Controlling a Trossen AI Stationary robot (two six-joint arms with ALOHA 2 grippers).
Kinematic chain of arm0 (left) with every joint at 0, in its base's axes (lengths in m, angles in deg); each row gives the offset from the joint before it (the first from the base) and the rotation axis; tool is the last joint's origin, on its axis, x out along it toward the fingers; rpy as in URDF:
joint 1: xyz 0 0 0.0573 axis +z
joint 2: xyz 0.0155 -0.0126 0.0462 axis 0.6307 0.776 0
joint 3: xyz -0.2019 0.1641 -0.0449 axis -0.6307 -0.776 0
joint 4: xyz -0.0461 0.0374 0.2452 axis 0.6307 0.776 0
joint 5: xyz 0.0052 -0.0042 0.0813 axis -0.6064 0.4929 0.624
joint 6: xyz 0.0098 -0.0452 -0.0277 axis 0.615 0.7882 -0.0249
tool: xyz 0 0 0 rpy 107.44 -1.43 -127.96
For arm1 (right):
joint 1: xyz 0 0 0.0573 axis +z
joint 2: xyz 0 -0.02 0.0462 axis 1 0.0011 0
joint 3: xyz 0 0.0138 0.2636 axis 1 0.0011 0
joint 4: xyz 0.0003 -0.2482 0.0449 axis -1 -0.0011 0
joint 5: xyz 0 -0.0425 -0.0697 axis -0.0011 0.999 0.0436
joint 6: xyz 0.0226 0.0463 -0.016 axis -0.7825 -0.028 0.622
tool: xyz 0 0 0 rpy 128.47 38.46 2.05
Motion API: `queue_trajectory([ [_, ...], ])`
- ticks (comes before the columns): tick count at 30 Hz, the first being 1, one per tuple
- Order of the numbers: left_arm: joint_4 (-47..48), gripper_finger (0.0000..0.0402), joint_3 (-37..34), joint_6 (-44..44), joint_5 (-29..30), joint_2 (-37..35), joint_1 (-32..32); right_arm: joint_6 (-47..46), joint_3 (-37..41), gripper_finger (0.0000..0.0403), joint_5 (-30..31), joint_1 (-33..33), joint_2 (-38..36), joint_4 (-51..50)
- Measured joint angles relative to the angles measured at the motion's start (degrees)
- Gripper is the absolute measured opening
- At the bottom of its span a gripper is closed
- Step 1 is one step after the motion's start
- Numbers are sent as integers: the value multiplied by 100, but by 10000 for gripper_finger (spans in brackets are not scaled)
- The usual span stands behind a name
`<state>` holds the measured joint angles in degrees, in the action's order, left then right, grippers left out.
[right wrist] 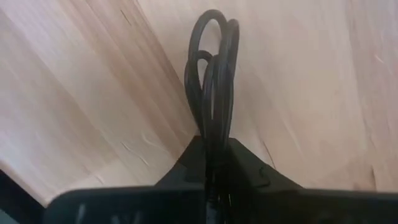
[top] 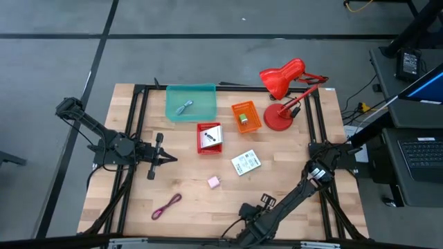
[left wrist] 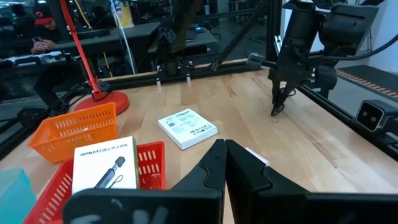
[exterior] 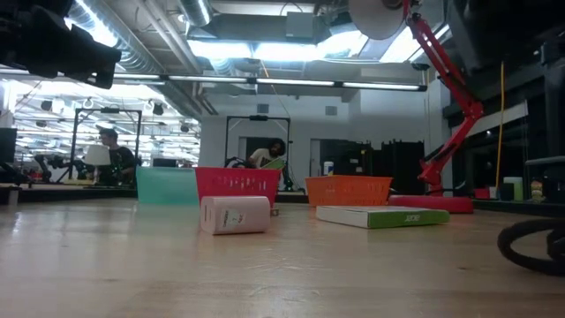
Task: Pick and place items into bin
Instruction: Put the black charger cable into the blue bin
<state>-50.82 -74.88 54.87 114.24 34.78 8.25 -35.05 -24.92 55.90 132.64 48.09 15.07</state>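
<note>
right hand clamped on the black cable at the worktop's near edge, left hand shut and idle; lift straight up, check loops clear the wood before swinging toward a bin

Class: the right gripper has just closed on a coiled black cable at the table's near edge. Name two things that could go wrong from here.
1. The right gripper pinches the black cable at one end only; its loops could slip out or uncoil when lifted.
2. The white packet and pink cube lie between it and the bins; dangling loops might drag them.
</note>
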Motion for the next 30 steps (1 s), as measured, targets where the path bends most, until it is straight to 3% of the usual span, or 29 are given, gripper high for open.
queue_trajectory([
  [14, 40, 2, 0, 147, -33, 2, 0, 403, 34, 15, 104, -39, -473, 78],
  [23, 57, 2, 0, 151, -42, 2, 0, 918, 17, 15, 1148, -44, -1312, 128],
  [30, 57, 2, 0, 151, -42, 2, 0, 1255, 15, 15, 1701, -55, -1489, 264],
])
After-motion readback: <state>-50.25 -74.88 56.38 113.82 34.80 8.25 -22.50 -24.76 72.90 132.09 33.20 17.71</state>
